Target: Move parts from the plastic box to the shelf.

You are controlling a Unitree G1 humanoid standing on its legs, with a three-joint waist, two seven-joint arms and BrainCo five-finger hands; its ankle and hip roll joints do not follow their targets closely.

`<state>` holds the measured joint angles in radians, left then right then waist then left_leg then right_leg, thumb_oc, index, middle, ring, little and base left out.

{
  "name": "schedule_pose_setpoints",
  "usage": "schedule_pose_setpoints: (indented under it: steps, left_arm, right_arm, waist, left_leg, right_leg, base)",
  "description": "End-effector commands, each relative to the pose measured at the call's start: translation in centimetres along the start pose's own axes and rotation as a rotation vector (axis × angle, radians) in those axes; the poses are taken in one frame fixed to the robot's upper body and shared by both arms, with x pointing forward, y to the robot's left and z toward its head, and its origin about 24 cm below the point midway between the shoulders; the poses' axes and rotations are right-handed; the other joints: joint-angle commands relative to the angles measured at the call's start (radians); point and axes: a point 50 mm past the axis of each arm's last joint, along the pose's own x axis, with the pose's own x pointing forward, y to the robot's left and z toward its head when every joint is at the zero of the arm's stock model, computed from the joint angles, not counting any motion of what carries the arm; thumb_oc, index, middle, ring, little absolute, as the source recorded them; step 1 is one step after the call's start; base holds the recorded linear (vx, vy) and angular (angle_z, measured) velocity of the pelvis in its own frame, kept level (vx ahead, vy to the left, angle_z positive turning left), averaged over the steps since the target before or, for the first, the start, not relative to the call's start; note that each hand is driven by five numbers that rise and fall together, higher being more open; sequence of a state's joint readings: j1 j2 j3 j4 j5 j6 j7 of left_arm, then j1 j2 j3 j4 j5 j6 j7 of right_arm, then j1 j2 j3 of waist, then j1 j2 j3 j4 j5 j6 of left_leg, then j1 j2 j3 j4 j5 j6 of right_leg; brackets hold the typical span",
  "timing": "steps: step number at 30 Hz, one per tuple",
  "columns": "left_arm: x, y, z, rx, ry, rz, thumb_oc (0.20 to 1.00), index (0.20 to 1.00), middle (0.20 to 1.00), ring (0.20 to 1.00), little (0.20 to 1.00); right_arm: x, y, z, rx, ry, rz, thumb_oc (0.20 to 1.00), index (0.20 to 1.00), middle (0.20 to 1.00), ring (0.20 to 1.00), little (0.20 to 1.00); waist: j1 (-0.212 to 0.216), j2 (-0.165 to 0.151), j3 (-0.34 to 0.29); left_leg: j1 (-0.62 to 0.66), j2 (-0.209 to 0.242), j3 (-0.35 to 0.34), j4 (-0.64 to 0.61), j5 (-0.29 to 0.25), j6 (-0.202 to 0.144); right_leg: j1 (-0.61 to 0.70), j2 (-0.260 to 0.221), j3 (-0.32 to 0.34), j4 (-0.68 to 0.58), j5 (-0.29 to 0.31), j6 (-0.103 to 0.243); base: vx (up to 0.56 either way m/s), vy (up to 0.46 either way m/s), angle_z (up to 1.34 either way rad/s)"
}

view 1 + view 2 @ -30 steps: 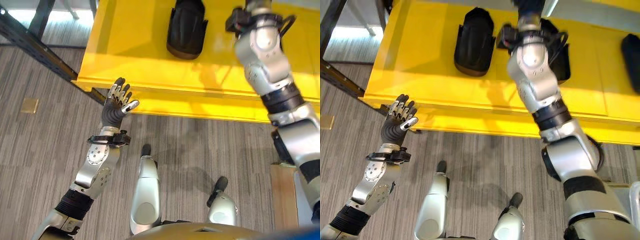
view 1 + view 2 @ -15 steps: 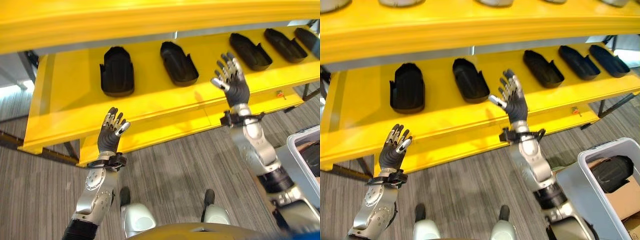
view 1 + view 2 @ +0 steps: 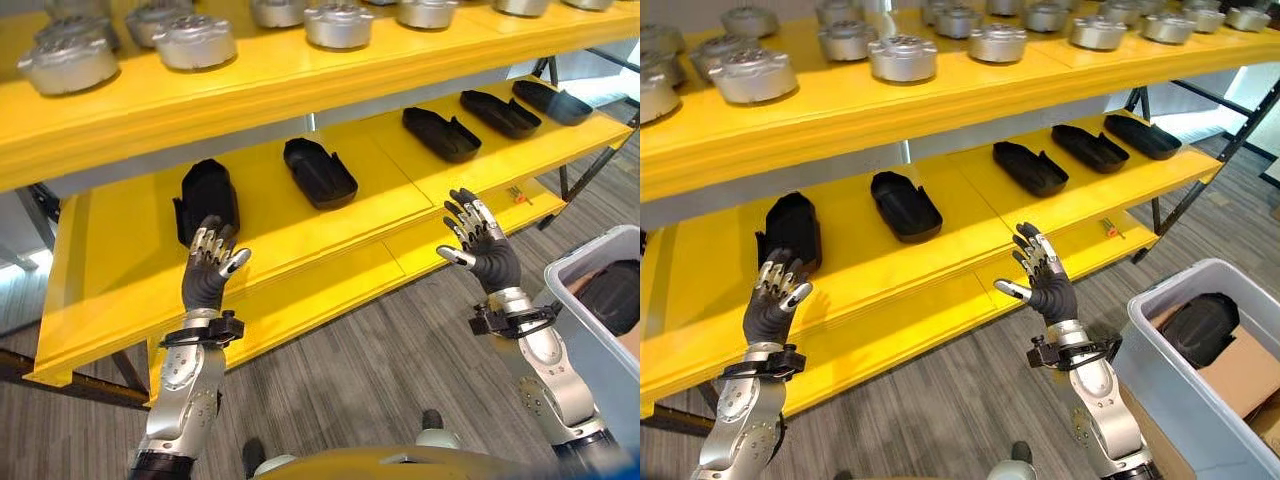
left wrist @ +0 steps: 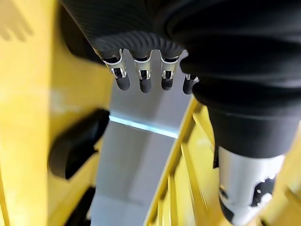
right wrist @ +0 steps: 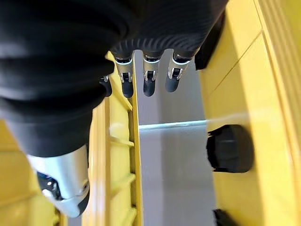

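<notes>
**Both hands empty at the shelf, next part waiting in the box**

While both hands hover with fingers spread and nothing in them, the task's things sit on either side of the robot. The left hand is raised just in front of the yellow shelf, near the leftmost black moulded part. The right hand is raised between the shelf's front edge and the grey plastic box on the floor at the robot's right.

The likely trouble is the reach into the box: its wall stands close beside the right forearm, so a careless swing could knock the rim or shove the box away. The part looks smooth and curved, so a shallow pinch may let it slip.

The box holds one black part lying on brown cardboard. The lower shelf carries a row of five black parts, well apart from one another. The upper shelf carries round silver metal castings in rows.
</notes>
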<state>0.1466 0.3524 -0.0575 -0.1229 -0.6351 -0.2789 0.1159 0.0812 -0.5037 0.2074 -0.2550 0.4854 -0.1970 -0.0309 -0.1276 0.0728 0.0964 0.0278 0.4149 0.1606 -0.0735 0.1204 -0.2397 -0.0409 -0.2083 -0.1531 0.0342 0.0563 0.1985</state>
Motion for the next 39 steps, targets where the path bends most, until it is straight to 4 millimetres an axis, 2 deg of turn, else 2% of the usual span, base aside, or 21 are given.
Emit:
schedule_pose_setpoints:
  steps: [1, 2, 3, 4, 5, 7, 8, 10, 12, 13, 14, 15, 16, 17, 19, 24, 29, 33, 35, 37, 39]
  left_arm:
    - [1.3, -0.9, 3.1, 0.051, -0.182, -0.063, 1.0, 1.0, 1.0, 1.0, 1.0]
    - [1.7, -1.4, 3.3, 0.024, -0.203, -0.062, 1.0, 1.0, 1.0, 1.0, 1.0]
    - [1.9, -1.6, 3.3, 0.004, -0.212, -0.061, 1.0, 1.0, 1.0, 1.0, 1.0]
    - [1.9, -1.6, 3.3, 0.003, -0.212, -0.062, 1.0, 1.0, 1.0, 1.0, 1.0]
    - [2.1, -2.0, 3.4, -0.01, -0.22, -0.074, 1.0, 1.0, 1.0, 1.0, 1.0]
    - [2.4, -2.5, 3.3, -0.032, -0.217, -0.091, 1.0, 1.0, 1.0, 1.0, 1.0]
    - [2.4, -2.6, 3.2, -0.036, -0.214, -0.1, 1.0, 1.0, 1.0, 1.0, 1.0]
    - [2.2, -2.4, 3.2, -0.019, -0.212, -0.093, 1.0, 1.0, 1.0, 1.0, 1.0]
    - [1.7, -2.0, 3.2, -0.008, -0.208, -0.078, 1.0, 1.0, 1.0, 1.0, 1.0]
    - [1.2, -1.3, 3.2, 0.024, -0.198, -0.065, 1.0, 1.0, 1.0, 1.0, 1.0]
    - [1.2, -1.3, 3.2, 0.024, -0.198, -0.065, 1.0, 1.0, 1.0, 1.0, 1.0]
    - [0.7, -1.0, 3.2, 0.034, -0.196, -0.053, 1.0, 1.0, 1.0, 1.0, 1.0]
    - [0.3, -0.7, 3.2, 0.042, -0.195, -0.047, 1.0, 1.0, 1.0, 1.0, 1.0]
    - [0.3, -0.8, 3.1, 0.034, -0.194, -0.05, 1.0, 1.0, 1.0, 1.0, 1.0]
    - [0.0, -1.0, 2.9, 0.022, -0.18, -0.054, 1.0, 1.0, 1.0, 1.0, 1.0]
    - [-0.1, -1.3, 2.5, -0.005, -0.158, -0.078, 1.0, 1.0, 1.0, 1.0, 1.0]
    - [-0.4, -1.0, 2.2, 0.009, -0.125, -0.075, 1.0, 1.0, 1.0, 1.0, 1.0]
    - [-0.2, -0.9, 2.4, 0.036, -0.13, -0.077, 1.0, 1.0, 1.0, 1.0, 1.0]
    - [0.1, -1.0, 2.7, 0.052, -0.14, -0.08, 1.0, 1.0, 1.0, 1.0, 1.0]
    - [0.3, -1.0, 2.9, 0.07, -0.151, -0.073, 1.0, 1.0, 1.0, 1.0, 1.0]
    - [0.4, -1.0, 2.9, 0.077, -0.148, -0.076, 1.0, 1.0, 1.0, 1.0, 1.0]
  right_arm:
    - [2.3, 0.8, 4.6, -0.014, -0.268, 0.07, 1.0, 1.0, 1.0, 1.0, 1.0]
    - [2.5, 1.2, 5.2, -0.038, -0.293, 0.096, 1.0, 1.0, 1.0, 1.0, 1.0]
    - [2.2, 1.1, 5.0, -0.048, -0.284, 0.096, 1.0, 1.0, 1.0, 1.0, 1.0]
    - [2.2, 1.1, 5.1, -0.049, -0.284, 0.095, 1.0, 1.0, 1.0, 1.0, 1.0]
    - [1.9, 0.8, 4.9, -0.064, -0.273, 0.09, 1.0, 1.0, 1.0, 1.0, 1.0]
    - [1.0, 0.5, 4.5, -0.073, -0.244, 0.071, 1.0, 1.0, 1.0, 1.0, 1.0]
    - [0.7, 0.4, 4.0, -0.054, -0.215, 0.069, 1.0, 1.0, 1.0, 1.0, 1.0]
    - [0.5, 0.5, 3.5, -0.042, -0.193, 0.067, 1.0, 1.0, 1.0, 1.0, 1.0]
    - [0.2, 0.7, 2.5, 0.021, -0.153, 0.076, 1.0, 1.0, 1.0, 1.0, 1.0]
    - [-0.1, 0.7, 2.2, 0.012, -0.133, 0.083, 1.0, 1.0, 1.0, 1.0, 1.0]
    - [-0.1, 0.7, 2.2, 0.012, -0.133, 0.083, 1.0, 1.0, 1.0, 1.0, 1.0]
    - [0.0, 0.9, 1.9, 0.023, -0.12, 0.098, 1.0, 1.0, 1.0, 1.0, 1.0]
    - [0.1, 1.1, 1.8, 0.027, -0.123, 0.109, 1.0, 1.0, 1.0, 1.0, 1.0]
    - [0.2, 1.1, 1.7, 0.043, -0.119, 0.106, 1.0, 1.0, 1.0, 1.0, 1.0]
    - [0.3, 1.3, 1.5, 0.07, -0.116, 0.102, 1.0, 1.0, 1.0, 1.0, 1.0]
    - [-0.2, 1.4, 1.1, 0.117, -0.104, 0.07, 1.0, 1.0, 1.0, 1.0, 1.0]
    - [-0.1, 2.4, 0.4, 0.16, -0.066, 0.094, 1.0, 1.0, 1.0, 1.0, 1.0]
    - [0.3, 2.8, 0.3, 0.161, -0.066, 0.106, 1.0, 1.0, 1.0, 1.0, 1.0]
    - [0.8, 3.4, 0.3, 0.163, -0.071, 0.121, 1.0, 1.0, 1.0, 1.0, 1.0]
    - [1.4, 4.1, 0.4, 0.162, -0.087, 0.143, 1.0, 1.0, 1.0, 1.0, 1.0]
    - [1.6, 4.4, 0.6, 0.181, -0.096, 0.148, 1.0, 1.0, 1.0, 1.0, 1.0]
  waist:
    - [0.006, -0.018, 0.052]
    - [0.016, -0.014, 0.076]
    - [0.02, -0.01, 0.087]
    - [0.019, -0.009, 0.085]
    - [0.021, -0.008, 0.096]
    - [0.008, -0.024, 0.109]
    - [0.015, -0.03, 0.113]
    - [0.042, -0.044, 0.114]
    - [0.062, -0.067, 0.105]
    - [0.079, -0.081, 0.098]
    - [0.079, -0.08, 0.095]
    - [0.105, -0.087, 0.091]
    - [0.125, -0.094, 0.074]
    - [0.126, -0.094, 0.067]
    - [0.128, -0.096, 0.053]
    - [0.122, -0.098, 0.022]
    - [0.125, -0.107, -0.004]
    - [0.129, -0.107, 0.008]
    - [0.128, -0.106, 0.035]
    - [0.134, -0.093, 0.066]
    - [0.127, -0.08, 0.08]
  left_leg:
    - [-0.018, 0.049, 0.026, 0.034, 0.186, 0.042]
    - [-0.04, 0.055, 0.015, 0.055, 0.247, 0.043]
    - [-0.068, 0.053, 0.011, 0.069, 0.28, 0.041]
    - [-0.072, 0.053, 0.006, 0.07, 0.282, 0.04]
    - [-0.103, 0.049, 0.009, 0.092, 0.31, 0.045]
    - [-0.144, 0.028, 0.054, 0.135, 0.297, 0.06]
    - [-0.157, -0.005, 0.039, 0.15, 0.272, 0.073]
    - [-0.191, -0.121, -0.061, 0.156, 0.174, 0.105]
    - [-0.203, -0.221, -0.122, 0.137, 0.084, 0.12]
    - [-0.198, -0.308, -0.155, 0.127, 0.014, 0.141]
    - [-0.201, -0.308, -0.155, 0.126, 0.016, 0.142]
    - [-0.195, -0.363, -0.214, 0.126, -0.02, 0.152]
    - [-0.186, -0.46, -0.329, 0.117, -0.055, 0.183]
    - [-0.18, -0.474, -0.347, 0.107, -0.057, 0.193]
    - [-0.164, -0.484, -0.367, 0.076, -0.061, 0.214]
    - [-0.124, -0.474, -0.322, 0.031, -0.055, 0.226]
    - [-0.061, -0.477, -0.281, 0.004, -0.082, 0.266]
    - [-0.048, -0.483, -0.253, 0.032, -0.118, 0.291]
    - [-0.042, -0.486, -0.238, 0.051, -0.131, 0.309]
    - [-0.028, -0.478, -0.215, 0.067, -0.146, 0.326]
    - [-0.003, -0.467, -0.206, 0.08, -0.162, 0.327]
  right_leg:
    - [-0.124, 0.019, 0.056, 0.341, -0.214, -0.086]
    - [-0.147, 0.039, 0.075, 0.362, -0.235, -0.106]
    - [-0.151, 0.043, 0.069, 0.365, -0.244, -0.121]
    - [-0.153, 0.044, 0.067, 0.367, -0.245, -0.122]
    - [-0.149, 0.042, 0.05, 0.366, -0.248, -0.134]
    - [-0.116, 0.037, 0.014, 0.335, -0.249, -0.157]
    - [-0.1, 0.04, 0.002, 0.295, -0.234, -0.16]
    - [-0.07, 0.046, 0.004, 0.192, -0.193, -0.152]
    - [-0.022, 0.061, 0.0, 0.093, -0.152, -0.146]
    - [-0.001, 0.078, 0.001, 0.054, -0.131, -0.14]
    - [-0.002, 0.079, 0.001, 0.049, -0.126, -0.14]
    - [0.004, 0.089, 0.014, 0.03, -0.113, -0.133]
    - [0.011, 0.122, 0.058, -0.017, -0.082, -0.13]
    - [0.016, 0.128, 0.068, -0.033, -0.074, -0.129]
    - [0.02, 0.144, 0.097, -0.053, -0.067, -0.125]
    - [0.04, 0.145, 0.118, -0.082, -0.05, -0.122]
    - [0.056, 0.136, 0.162, -0.076, -0.042, -0.103]
    - [0.018, 0.133, 0.188, 0.028, -0.057, -0.085]
    - [-0.06, 0.139, 0.192, 0.174, -0.035, -0.052]
    - [-0.141, 0.119, 0.156, 0.348, 0.013, -0.018]
    - [-0.165, 0.089, 0.124, 0.393, 0.015, -0.03]
  base:
    - [-0.09, -0.214, -0.33]
    - [-0.09, -0.243, -0.42]
    - [-0.08, -0.21, -0.5]
    - [-0.03, -0.149, -0.37]
    - [0.0, -0.162, -0.04]
    - [0.03, -0.282, 0.47]
    - [0.05, -0.258, 0.79]
    - [0.08, -0.206, 0.56]
    - [0.14, -0.229, -0.09]
    - [0.11, -0.169, -0.34]
    - [0.12, -0.133, -0.83]
    - [0.14, -0.087, -1.01]
    - [0.17, -0.083, -1.28]
    - [0.15, -0.02, -1.13]
    - [0.09, 0.058, -0.74]
    - [0.06, 0.08, -0.36]
    - [0.08, 0.13, -0.22]
    - [0.0, 0.111, -0.37]
    - [-0.07, 0.093, -0.44]
    - [-0.05, 0.103, -0.75]
    - [0.05, 0.043, -1.02]
